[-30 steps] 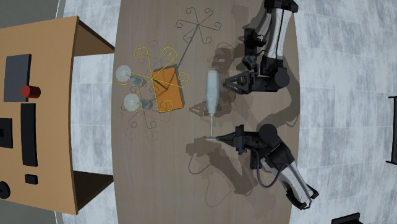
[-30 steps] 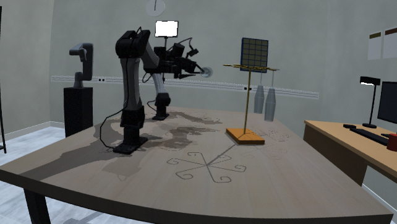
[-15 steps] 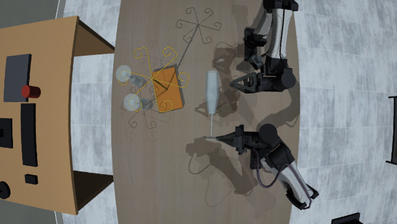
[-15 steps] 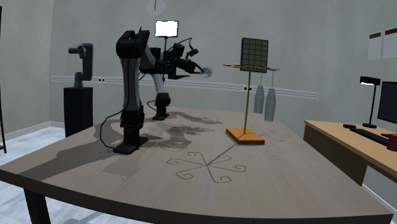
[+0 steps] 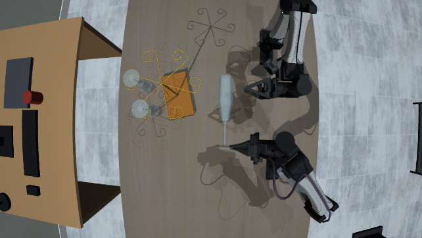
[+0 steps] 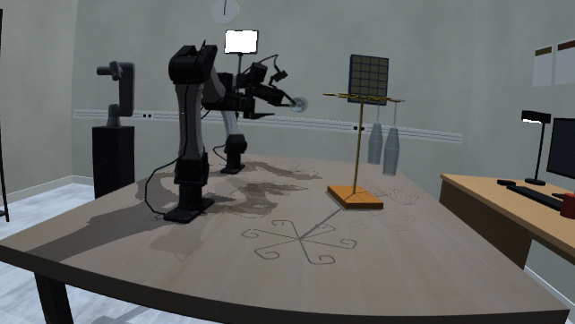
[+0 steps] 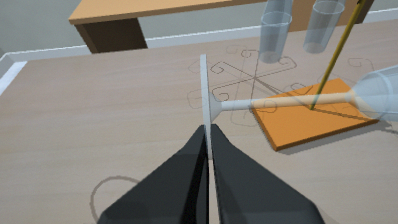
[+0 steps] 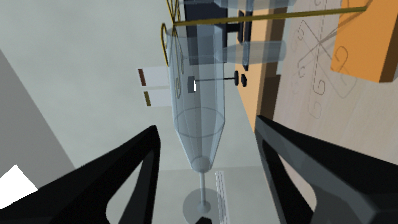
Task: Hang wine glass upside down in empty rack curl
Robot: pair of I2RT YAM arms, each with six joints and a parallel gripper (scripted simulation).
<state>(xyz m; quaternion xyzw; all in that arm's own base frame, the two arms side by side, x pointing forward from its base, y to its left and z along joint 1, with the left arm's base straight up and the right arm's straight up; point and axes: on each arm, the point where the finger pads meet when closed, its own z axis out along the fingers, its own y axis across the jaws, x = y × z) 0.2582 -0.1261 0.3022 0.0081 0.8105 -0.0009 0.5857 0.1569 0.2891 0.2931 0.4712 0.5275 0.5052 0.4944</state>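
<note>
Left hand (image 5: 231, 147) (image 6: 288, 106) (image 7: 209, 127): pressed nearly together, pinching the wine glass (image 5: 225, 95) (image 6: 298, 104) (image 7: 237, 105) (image 8: 199, 110) by the rim of its foot. Glass is up off the tabletop (image 5: 164, 197) (image 6: 313, 286) (image 7: 60, 135), lying sideways in the air: foot disc on edge at the left fingertips, stem and bowl running out toward the right hand's side. Not on the rack.

Right hand (image 5: 246, 89) (image 6: 270, 115) (image 8: 207, 122): fingers spread, nothing between them. Bowl is just ahead of its tips, apart, mouth pointing away from the left hand.

Beyond both hands, past the glass: gold wire rack (image 6: 359, 148) (image 7: 340, 50) (image 8: 270, 18), post upright on an orange base (image 5: 184, 105) (image 6: 363, 201) (image 7: 295, 132) (image 8: 360, 55). Its curls sit a bit higher than the held glass. Four of six curls carry no glass, including the ones facing the hands.

Far side of rack from the hands: two hanging glasses (image 5: 140, 109) (image 6: 391, 152) (image 7: 275, 37), upside down in neighboring curls, bowls down, about straight.

Farthest out, past the tabletop edge: wooden desk (image 5: 56, 131) (image 6: 475, 185) with a red mug (image 5: 33, 97) on it.

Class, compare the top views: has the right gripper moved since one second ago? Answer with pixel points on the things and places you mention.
Yes. The right gripper (image 5: 244, 89) (image 6: 272, 115) (image 8: 206, 129) has drawn back, away from the orange base (image 5: 184, 102) (image 6: 363, 203) (image 7: 292, 131) (image 8: 362, 47).
</note>
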